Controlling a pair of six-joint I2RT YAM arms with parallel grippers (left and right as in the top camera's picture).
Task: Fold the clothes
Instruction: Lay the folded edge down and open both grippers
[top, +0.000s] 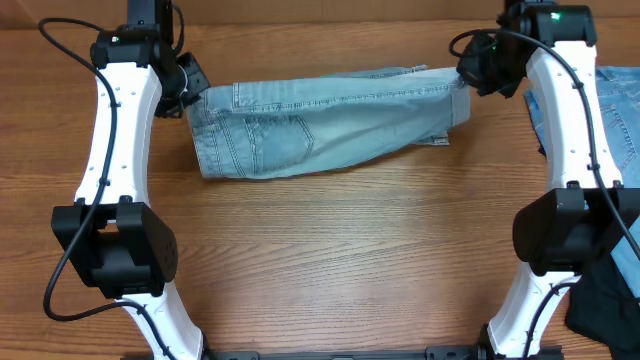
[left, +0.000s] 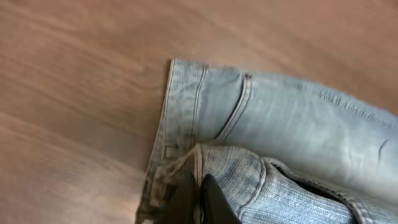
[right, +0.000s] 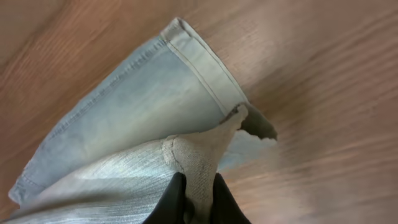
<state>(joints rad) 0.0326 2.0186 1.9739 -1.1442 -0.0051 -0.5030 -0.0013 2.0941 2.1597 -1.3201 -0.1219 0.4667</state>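
The pale light-blue denim shorts (top: 320, 125) hang folded lengthwise between my grippers over the far middle of the table, waistband at the left, leg cuffs at the right. My left gripper (top: 192, 92) is shut on the waistband edge, seen in the left wrist view (left: 199, 190) with the shorts (left: 292, 124) beyond it. My right gripper (top: 470, 72) is shut on a cuff, lifting it; the right wrist view shows the fingers (right: 194, 199) pinching the cuff fabric (right: 199, 155), with the other leg's hem (right: 199, 59) hanging below.
More blue denim (top: 615, 120) lies at the right edge behind the right arm. A dark garment (top: 610, 300) sits at the lower right. The wooden table (top: 330, 260) stretches in front of the shorts.
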